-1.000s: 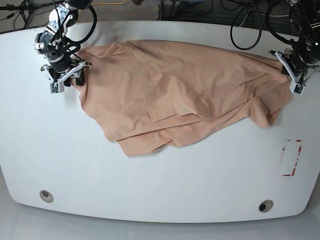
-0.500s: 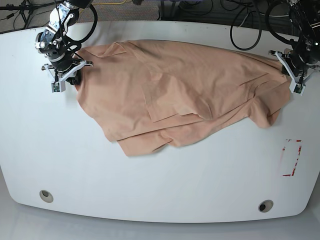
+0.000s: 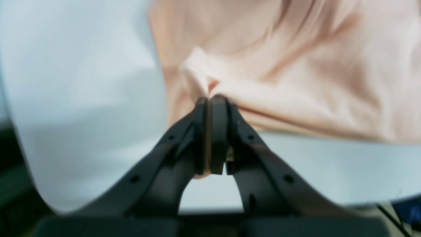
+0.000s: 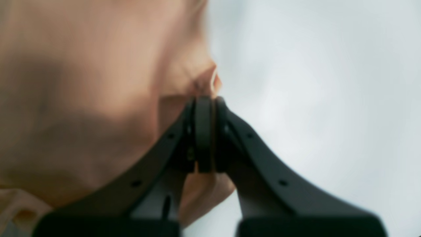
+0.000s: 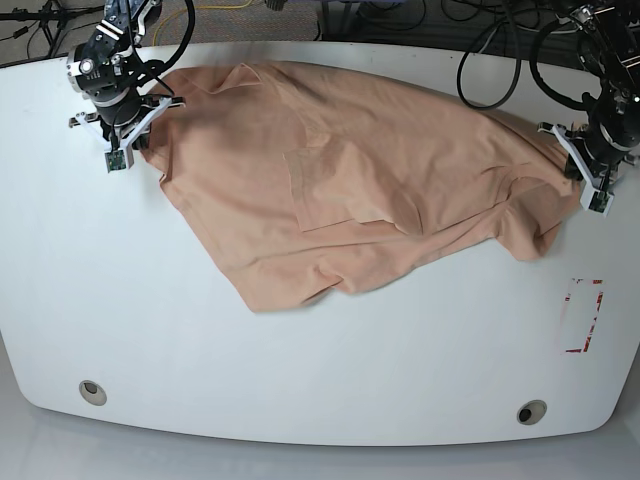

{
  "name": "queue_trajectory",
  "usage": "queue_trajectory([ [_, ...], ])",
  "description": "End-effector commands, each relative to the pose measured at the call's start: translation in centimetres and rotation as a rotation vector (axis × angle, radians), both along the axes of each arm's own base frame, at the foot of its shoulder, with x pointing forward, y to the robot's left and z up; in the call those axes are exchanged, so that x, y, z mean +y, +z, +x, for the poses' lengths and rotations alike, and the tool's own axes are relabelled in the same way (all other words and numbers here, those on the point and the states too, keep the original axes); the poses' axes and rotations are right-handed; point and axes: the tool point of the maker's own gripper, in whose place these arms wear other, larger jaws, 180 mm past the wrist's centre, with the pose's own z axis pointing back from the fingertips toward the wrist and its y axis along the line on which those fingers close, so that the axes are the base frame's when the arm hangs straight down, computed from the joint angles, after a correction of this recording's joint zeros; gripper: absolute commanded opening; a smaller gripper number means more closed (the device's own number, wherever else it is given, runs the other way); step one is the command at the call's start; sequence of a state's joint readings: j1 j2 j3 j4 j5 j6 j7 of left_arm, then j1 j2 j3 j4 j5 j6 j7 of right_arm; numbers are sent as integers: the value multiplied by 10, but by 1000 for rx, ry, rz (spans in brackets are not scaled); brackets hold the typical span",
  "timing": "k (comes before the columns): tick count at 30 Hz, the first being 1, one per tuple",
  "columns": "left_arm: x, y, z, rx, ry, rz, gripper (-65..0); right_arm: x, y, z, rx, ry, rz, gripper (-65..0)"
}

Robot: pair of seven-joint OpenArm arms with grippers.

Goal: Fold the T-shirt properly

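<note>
- Left gripper (image 3: 210, 98), black-fingered, clamped fully together on a bunched edge of the soft peach-pink cotton T-shirt (image 5: 350, 190); at 3 o'clock in the base view (image 5: 590, 170).
- Right gripper (image 4: 205, 98), jaws pressed tight, pinching a fold of the same cloth; at 10 o'clock in the base view (image 5: 125, 125).
- Stretched between both grips, rumpled, hem sagging toward 6 o'clock across the wide white rounded table (image 5: 300, 380).
- Farther back, tangled black cables (image 5: 490, 60) beyond the table's 12 o'clock edge.
</note>
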State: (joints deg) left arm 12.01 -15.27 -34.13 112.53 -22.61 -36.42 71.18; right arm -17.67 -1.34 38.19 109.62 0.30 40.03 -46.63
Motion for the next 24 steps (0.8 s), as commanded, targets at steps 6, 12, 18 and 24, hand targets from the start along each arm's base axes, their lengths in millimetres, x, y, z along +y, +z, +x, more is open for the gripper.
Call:
queue_trajectory([
  [6, -5, 44, 38, -158, -65, 39, -650, -8, 43, 34, -117, 16, -73, -650],
  [12, -5, 68, 61, -243, -71, 45, -650, -29, 65, 59, -139, 8, -165, -650],
  [18, -14, 92, 86, -341, -60, 9, -650, -41, 93, 88, -201, -8, -222, -650],
  [24, -27, 128, 117, -483, 17, -98, -650, -50, 128, 126, -252, -2, -288, -650],
])
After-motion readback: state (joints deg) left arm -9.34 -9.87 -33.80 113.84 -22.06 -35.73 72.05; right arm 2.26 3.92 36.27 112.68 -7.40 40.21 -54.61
